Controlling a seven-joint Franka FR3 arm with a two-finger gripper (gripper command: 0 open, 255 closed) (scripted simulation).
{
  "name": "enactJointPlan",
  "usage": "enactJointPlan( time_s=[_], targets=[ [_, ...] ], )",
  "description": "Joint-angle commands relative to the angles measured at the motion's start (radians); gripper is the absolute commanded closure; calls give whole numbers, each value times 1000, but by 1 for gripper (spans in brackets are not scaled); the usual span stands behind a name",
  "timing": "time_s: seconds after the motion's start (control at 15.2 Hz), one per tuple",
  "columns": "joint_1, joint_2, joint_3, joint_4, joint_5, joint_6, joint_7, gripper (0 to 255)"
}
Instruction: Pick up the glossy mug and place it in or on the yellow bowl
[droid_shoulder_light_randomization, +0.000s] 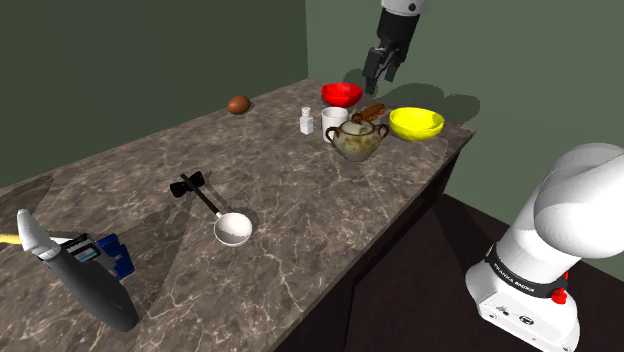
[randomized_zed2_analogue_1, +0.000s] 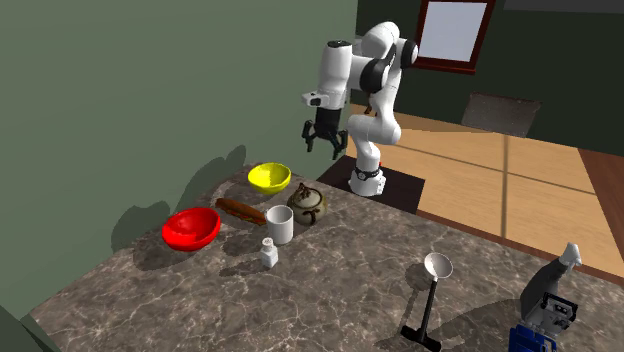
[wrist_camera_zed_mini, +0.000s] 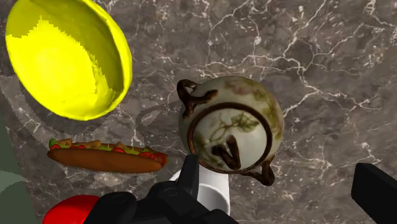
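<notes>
- Fingers (droid_shoulder_light_randomization: 371, 70) (wrist_camera_zed_mini: 375, 191) spread wide with nothing between them, hanging in the air above the far end of the marbled worktop (droid_shoulder_light_randomization: 300, 200), over the crockery cluster.
- White mug (droid_shoulder_light_randomization: 334, 118) (randomized_zed2_analogue_1: 279, 225) upright on the worktop, untouched. In the shoulder view it sits between a small white shaker (droid_shoulder_light_randomization: 307, 121) and a lidded pot (droid_shoulder_light_randomization: 357, 140), in front of a red bowl (droid_shoulder_light_randomization: 341, 94).
- Wrist view: mug partly covered by one finger, just beside the pot.
- Yellow bowl (droid_shoulder_light_randomization: 416, 123) (wrist_camera_zed_mini: 63, 57) on the worktop near its edge, apart from the mug.
- Hot dog (droid_shoulder_light_randomization: 370, 112) (wrist_camera_zed_mini: 105, 157) lies between the yellow bowl and the red bowl, near the mug.
- Pot is cream with brown handles, a brown rim line and a leaf print on the lid.
- Farther along the worktop: brown egg-shaped thing (droid_shoulder_light_randomization: 238, 104), ladle (droid_shoulder_light_randomization: 232, 228) with a black handle, grey handheld device (droid_shoulder_light_randomization: 90, 285) next to a blue thing (droid_shoulder_light_randomization: 112, 255) at the near end.
- Writing: "FRANKA EMIKA" in white on the dark band of the arm's base (droid_shoulder_light_randomization: 520, 285).
- Second exterior view: framed panel (randomized_zed2_analogue_1: 452, 33) on the wall behind the arm.
</notes>
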Motion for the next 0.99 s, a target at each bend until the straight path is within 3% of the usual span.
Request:
enactJointPlan(
  time_s=[0.0,0.46,0.92],
  targets=[
    [-1,67,1,3,-3,69,6,0],
    [-5,316,5,81,-16,250,27,0],
    [-9,578,6,226,-34,377,51,0]
  ],
)
